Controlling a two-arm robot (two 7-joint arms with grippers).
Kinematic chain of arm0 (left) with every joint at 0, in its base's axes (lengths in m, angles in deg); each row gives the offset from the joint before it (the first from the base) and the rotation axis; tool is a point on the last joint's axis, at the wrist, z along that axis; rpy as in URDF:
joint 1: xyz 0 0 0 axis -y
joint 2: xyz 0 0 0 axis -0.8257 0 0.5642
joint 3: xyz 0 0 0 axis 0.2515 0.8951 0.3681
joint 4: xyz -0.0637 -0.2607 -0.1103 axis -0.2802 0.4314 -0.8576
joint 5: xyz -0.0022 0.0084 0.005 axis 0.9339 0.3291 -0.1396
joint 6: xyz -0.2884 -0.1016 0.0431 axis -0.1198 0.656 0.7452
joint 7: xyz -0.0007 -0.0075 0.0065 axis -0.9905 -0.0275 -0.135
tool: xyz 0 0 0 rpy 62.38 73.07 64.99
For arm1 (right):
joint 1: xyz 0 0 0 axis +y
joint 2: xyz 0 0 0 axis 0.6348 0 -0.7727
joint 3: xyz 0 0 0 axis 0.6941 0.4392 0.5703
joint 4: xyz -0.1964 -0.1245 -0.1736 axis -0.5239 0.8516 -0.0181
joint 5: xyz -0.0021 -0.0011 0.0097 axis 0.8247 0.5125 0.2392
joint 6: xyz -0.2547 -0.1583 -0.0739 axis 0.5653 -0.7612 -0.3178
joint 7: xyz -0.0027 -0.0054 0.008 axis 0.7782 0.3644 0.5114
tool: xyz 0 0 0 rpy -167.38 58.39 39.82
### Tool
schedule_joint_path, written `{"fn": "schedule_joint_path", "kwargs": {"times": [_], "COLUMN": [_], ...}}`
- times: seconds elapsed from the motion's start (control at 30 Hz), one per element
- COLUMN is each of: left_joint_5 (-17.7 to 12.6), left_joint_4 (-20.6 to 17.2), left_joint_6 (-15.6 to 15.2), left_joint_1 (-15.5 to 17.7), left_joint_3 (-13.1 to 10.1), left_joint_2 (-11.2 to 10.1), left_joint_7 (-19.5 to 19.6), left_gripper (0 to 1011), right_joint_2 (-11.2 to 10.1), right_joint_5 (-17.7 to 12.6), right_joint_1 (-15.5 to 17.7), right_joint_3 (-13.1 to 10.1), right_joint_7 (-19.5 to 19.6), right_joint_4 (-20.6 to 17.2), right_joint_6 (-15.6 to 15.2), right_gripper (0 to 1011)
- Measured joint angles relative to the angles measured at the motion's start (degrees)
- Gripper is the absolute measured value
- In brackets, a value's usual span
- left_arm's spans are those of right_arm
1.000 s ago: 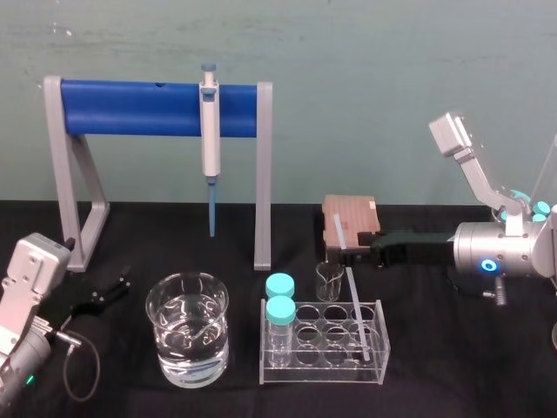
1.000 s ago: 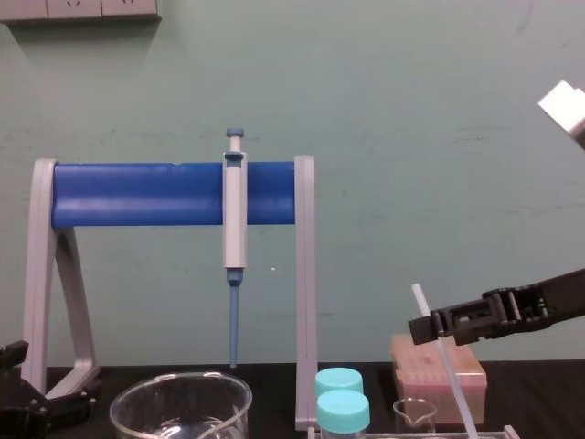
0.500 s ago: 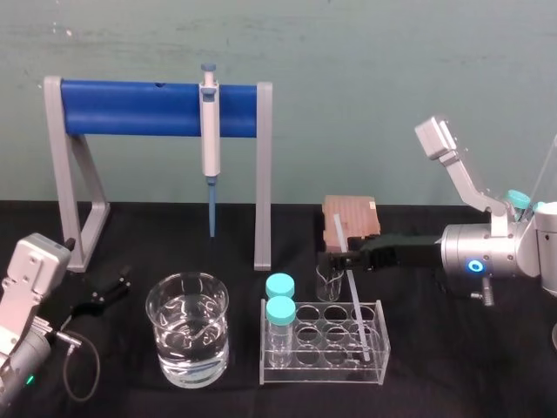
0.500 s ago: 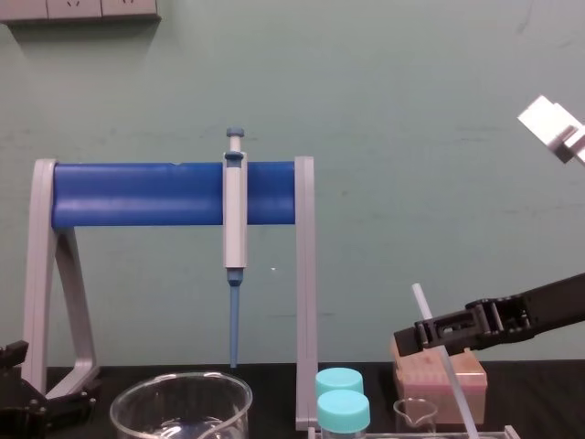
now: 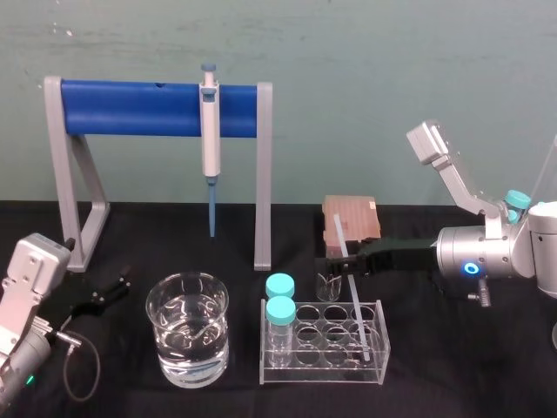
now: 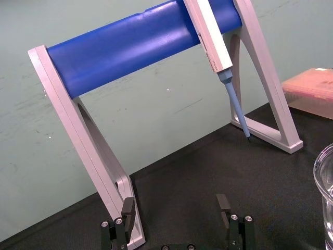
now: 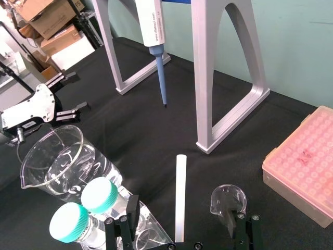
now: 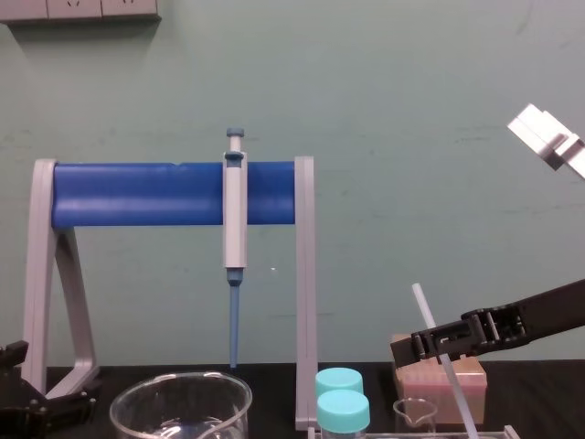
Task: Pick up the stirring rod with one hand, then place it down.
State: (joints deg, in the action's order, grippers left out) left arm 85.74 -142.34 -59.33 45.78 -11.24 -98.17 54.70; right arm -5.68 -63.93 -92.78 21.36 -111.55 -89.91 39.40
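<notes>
One grab pending: right gripper (image 5: 341,260), jaws apart, straddles rod (image 5: 356,305) from 3 o'clock. Rod leans in rack (image 5: 322,376): centre, close, lift along lean. Left gripper (image 6: 174,204) parked, 8 o'clock, jaws apart.

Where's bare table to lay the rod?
Bare cloth: under the pipette stand, behind the water beaker, and right of the tube rack. Crowded: rack, small beaker, tip box, where the right gripper straddles the stirring rod. The left gripper idles front-left.
</notes>
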Motion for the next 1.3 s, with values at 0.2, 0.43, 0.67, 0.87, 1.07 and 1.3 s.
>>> {"fn": "schedule_joint_path", "kwargs": {"times": [0.2, 0.43, 0.67, 0.87, 1.07, 1.3], "left_joint_5": [0.00, 0.00, 0.00, 0.00, 0.00, 0.00], "left_joint_4": [0.00, 0.00, 0.00, 0.00, 0.00, 0.00], "left_joint_6": [0.00, 0.00, 0.00, 0.00, 0.00, 0.00], "left_joint_1": [0.00, 0.00, 0.00, 0.00, 0.00, 0.00], "left_joint_3": [0.00, 0.00, 0.00, 0.00, 0.00, 0.00], "left_joint_2": [0.00, 0.00, 0.00, 0.00, 0.00, 0.00], "left_joint_7": [0.00, 0.00, 0.00, 0.00, 0.00, 0.00], "left_gripper": [1005, 1005, 1005, 1005, 1005, 1005], "right_joint_2": [-0.03, -0.07, -0.37, -0.63, -0.85, -1.11], "right_joint_5": [-0.50, -0.99, -1.01, -0.95, -0.85, -0.75], "right_joint_1": [0.32, 0.54, 0.48, 0.67, 0.99, 1.26], "right_joint_3": [0.08, 0.11, 0.41, 0.47, 0.47, 0.28], "right_joint_7": [0.39, 1.13, 1.12, 1.58, 2.01, 2.41], "right_joint_4": [-0.06, -0.18, -0.18, -0.53, -1.02, -1.55], "right_joint_6": [0.70, 0.76, 1.09, 1.22, 1.49, 1.71], "right_gripper": [947, 769, 554, 349, 152, 72]}}
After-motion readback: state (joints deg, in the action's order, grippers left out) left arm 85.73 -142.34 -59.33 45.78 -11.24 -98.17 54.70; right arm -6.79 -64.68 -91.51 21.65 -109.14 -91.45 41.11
